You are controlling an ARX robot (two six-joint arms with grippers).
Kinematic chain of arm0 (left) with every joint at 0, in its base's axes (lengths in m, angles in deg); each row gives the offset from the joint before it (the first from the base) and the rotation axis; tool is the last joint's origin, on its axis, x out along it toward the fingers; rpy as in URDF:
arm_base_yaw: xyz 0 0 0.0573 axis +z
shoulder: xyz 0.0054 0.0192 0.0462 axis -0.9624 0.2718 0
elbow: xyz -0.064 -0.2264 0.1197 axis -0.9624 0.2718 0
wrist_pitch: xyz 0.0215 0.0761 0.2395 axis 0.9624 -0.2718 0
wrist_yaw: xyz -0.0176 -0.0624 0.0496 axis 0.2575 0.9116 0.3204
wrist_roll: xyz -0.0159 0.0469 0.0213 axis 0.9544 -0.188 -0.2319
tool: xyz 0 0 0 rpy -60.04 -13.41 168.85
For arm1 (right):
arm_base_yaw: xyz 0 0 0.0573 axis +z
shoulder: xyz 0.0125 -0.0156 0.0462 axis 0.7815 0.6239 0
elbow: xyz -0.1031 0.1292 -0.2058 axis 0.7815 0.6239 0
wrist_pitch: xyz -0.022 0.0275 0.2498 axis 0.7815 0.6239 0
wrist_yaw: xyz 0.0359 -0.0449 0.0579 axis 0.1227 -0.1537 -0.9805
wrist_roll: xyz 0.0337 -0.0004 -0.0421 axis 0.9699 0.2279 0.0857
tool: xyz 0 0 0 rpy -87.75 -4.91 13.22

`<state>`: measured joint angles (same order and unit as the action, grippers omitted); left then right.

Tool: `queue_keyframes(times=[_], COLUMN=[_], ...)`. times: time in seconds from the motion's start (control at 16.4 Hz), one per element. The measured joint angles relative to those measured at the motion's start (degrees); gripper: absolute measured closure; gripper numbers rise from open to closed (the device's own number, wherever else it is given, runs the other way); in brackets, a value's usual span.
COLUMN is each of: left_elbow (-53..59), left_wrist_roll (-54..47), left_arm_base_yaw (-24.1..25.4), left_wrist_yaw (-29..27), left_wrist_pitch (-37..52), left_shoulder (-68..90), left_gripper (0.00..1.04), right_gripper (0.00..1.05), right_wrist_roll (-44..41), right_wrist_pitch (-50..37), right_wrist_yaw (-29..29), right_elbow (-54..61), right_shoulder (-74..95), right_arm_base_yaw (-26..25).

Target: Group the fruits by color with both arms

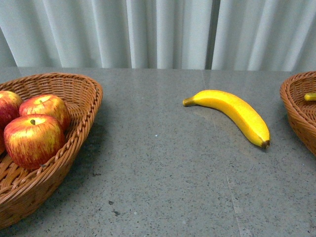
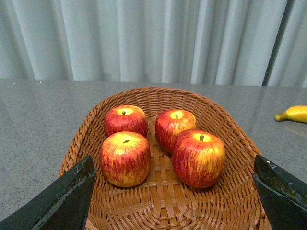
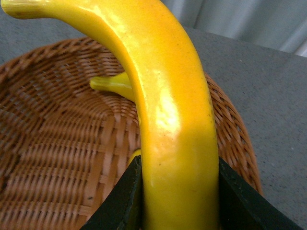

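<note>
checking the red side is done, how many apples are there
4, all in the left basket: two apples nearer the wrist camera, two behind them. The front view shows only three clearly; none appear elsewhere.

Front camera: faces forward across table (image 1: 163, 173) to curtain (image 1: 163, 29). Left wrist camera: behind left gripper (image 2: 173, 158), near, looks into apple basket (image 2: 163, 206) ahead of fingers (image 2: 62, 201). Right wrist camera: very close on gripped banana (image 3: 168, 96), second basket (image 3: 57, 143) just beyond. Front view shares both baskets.
</note>
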<state>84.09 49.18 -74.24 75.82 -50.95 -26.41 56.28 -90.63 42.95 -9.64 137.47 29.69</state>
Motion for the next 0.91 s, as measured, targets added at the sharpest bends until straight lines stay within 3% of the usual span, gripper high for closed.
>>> queue_keyframes(times=[0.37,0.73,0.91], left_elbow=[0.0,0.0,0.0], left_wrist_roll=[0.0,0.0,0.0], left_arm_base_yaw=[0.0,0.0,0.0], left_wrist_yaw=[0.0,0.0,0.0], left_wrist_pitch=[0.0,0.0,0.0], left_shoulder=[0.0,0.0,0.0], left_gripper=[0.07,0.07,0.07], right_gripper=[0.7,0.04,0.06], right_wrist_roll=[-6.4,-6.3,-3.8], right_wrist_pitch=[0.9,3.5,6.8], right_wrist_yaw=[-2.0,-3.5,-4.2], right_elbow=[-0.1,-2.3,-4.5], right_shoulder=[3.7,1.4,-2.9], right_arm_base_yaw=[-3.2,-3.3,-0.4])
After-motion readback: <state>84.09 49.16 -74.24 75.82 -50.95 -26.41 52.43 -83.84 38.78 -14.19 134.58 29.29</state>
